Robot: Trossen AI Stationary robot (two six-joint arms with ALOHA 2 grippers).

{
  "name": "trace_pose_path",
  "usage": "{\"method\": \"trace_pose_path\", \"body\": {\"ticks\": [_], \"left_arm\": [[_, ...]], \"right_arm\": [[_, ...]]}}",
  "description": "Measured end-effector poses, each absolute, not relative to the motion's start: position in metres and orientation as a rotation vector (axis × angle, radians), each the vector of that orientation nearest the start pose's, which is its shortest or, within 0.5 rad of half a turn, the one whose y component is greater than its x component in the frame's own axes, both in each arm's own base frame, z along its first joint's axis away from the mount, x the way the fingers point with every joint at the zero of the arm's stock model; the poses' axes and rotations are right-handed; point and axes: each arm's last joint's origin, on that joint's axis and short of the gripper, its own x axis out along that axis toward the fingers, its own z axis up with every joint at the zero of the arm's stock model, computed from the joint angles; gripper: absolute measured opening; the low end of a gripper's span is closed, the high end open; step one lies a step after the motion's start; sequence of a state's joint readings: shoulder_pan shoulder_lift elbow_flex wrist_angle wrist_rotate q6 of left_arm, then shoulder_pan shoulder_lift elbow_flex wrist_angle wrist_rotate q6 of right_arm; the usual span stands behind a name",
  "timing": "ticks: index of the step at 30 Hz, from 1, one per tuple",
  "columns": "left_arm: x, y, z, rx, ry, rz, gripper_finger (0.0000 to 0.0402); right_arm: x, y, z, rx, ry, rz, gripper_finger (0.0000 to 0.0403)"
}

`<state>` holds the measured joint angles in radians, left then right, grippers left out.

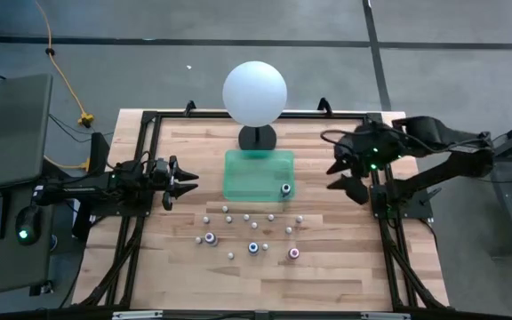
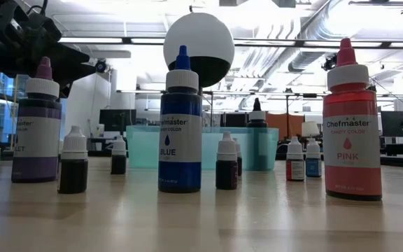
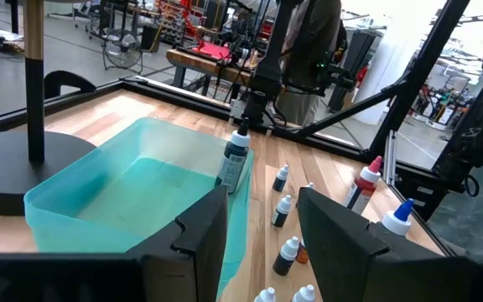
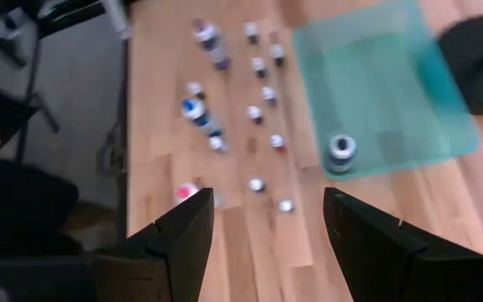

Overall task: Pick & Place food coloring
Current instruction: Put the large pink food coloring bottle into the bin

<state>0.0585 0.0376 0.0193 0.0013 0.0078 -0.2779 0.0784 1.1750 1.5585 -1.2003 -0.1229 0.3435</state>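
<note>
The food coloring is several small bottles standing upright on the wooden table, among them three taller ones: violet (image 2: 37, 126), blue (image 2: 180, 126) and pink (image 2: 352, 133). Tiny ones (image 1: 245, 216) stand scattered around them. One dark-topped bottle (image 1: 285, 188) stands inside the teal tray (image 1: 247, 178), near its right front corner; the right wrist view shows that bottle (image 4: 340, 151) from above. My left gripper (image 1: 185, 182) is open and level at the tray's left side, with nothing between its fingers (image 3: 208, 222). My right gripper (image 1: 343, 175) hangs open above the table to the tray's right, tipped downward.
A big white sphere (image 1: 254, 92) on a black stand (image 1: 257, 138) rises just behind the tray. A black frame (image 1: 149, 124) runs around the table's edges. Bare wood lies along the near edge (image 1: 265, 284) and to the right of the bottles.
</note>
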Motion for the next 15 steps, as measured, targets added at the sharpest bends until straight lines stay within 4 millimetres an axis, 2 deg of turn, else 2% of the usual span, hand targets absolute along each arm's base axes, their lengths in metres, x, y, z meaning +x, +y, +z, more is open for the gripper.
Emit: {"method": "trace_pose_path", "body": {"ticks": [7, 15], "left_arm": [[0.099, 0.006, 0.167, -0.279, 0.009, 0.052, 0.0147], [0.099, 0.006, 0.167, -0.278, 0.010, 0.053, 0.0147]], "right_arm": [[0.173, 0.043, 0.430, 0.266, 0.828, 0.180, 0.0213], [0.174, 0.072, 0.434, 0.206, 0.762, 0.320, 0.0213]]}}
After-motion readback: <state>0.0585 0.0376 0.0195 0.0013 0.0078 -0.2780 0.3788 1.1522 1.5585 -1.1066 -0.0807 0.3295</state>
